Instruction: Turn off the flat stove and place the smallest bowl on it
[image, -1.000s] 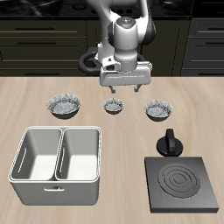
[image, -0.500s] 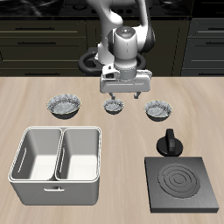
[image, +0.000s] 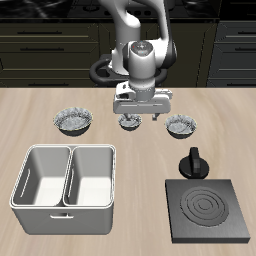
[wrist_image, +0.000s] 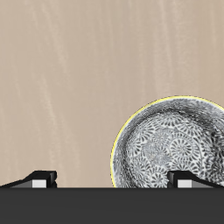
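text: none readable | labels: none | brands: none | numbers: none | signs: none | checked: exterior view and wrist view, all surfaces bare of writing

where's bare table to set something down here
Bare wood lies between the white twin-compartment bin and the flat dark-grey stove, and ahead of the three crinkled silvery bowls. It is crowded around the smallest bowl, where the tool hangs.

Arm: white glossy rounded links with dark grey to black bands at the joints. Wrist housing: pale grey and boxy. Gripper (image: 141, 113): wide pale grey crossbar body, two short dark fingers (image: 156, 113); fingertips (wrist_image: 42, 178) grey with dark edging. No cables or markings discernible.
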